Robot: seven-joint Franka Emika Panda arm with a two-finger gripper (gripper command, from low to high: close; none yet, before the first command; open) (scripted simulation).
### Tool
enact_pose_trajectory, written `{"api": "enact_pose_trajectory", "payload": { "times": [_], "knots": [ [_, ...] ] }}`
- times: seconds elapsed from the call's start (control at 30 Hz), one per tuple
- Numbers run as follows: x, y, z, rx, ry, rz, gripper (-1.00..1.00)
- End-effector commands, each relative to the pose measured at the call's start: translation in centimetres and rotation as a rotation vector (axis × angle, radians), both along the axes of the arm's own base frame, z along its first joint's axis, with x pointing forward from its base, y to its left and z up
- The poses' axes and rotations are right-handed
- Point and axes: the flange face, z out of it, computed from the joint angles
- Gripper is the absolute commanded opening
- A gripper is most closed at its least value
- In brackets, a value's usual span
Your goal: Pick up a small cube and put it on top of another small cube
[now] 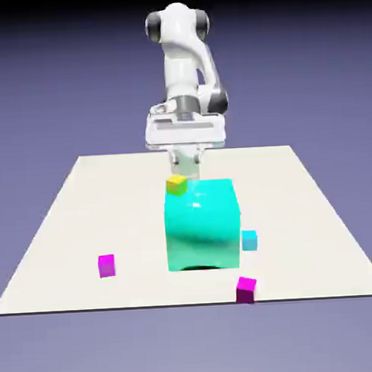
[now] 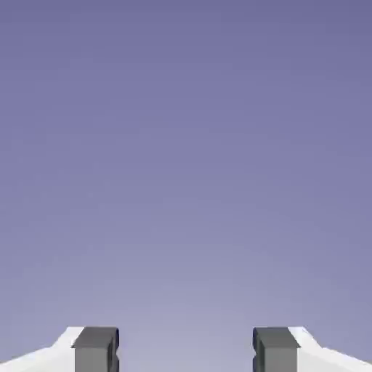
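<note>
While the arm [image 1: 184, 62] stands at the far side of the table [image 1: 91, 217], the gripper [image 1: 185, 172] hangs behind the big teal cube [image 1: 203, 225], its lower end in plain view above that cube and the small yellow cube [image 1: 177, 184]. From the hand view the gripper [image 2: 186, 352] shows two grey fingertips [image 2: 96, 349] spread wide apart with nothing between them — only plain blue-violet backdrop [image 2: 186, 145] fills that view.

Small cube [image 1: 246, 289], dark reddish-magenta, sits on the table near the front edge, toward the exterior view's right, in front of and a bit right of the teal cube, not touching it. Another small cube [image 1: 106, 265], brighter purplish-magenta, sits on the table toward the exterior view's left, well apart from the dark one and from the teal cube. Neither is near the gripper.

Yellow cube appears at the teal cube's upper left corner in the exterior view — can't tell if it rests on top or sits behind. Cyan cube [image 1: 249, 239] is just beside the teal cube's right face; touching or not, can't tell.
</note>
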Motion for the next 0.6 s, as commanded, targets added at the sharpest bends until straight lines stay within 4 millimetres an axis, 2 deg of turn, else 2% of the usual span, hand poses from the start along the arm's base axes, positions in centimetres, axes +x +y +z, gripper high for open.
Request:
{"api": "enact_pose_trajectory", "payload": {
  "times": [0.0,0.27,0.57],
  "knots": [
    [0.9,0.5,-0.5,-0.026,0.032,0.034,0.0],
    [7.1,5.1,-6.1,-0.22,0.28,0.318,0.0],
    [12.1,10.8,-15.0,-0.405,0.546,0.666,0.0]
  ]
}}
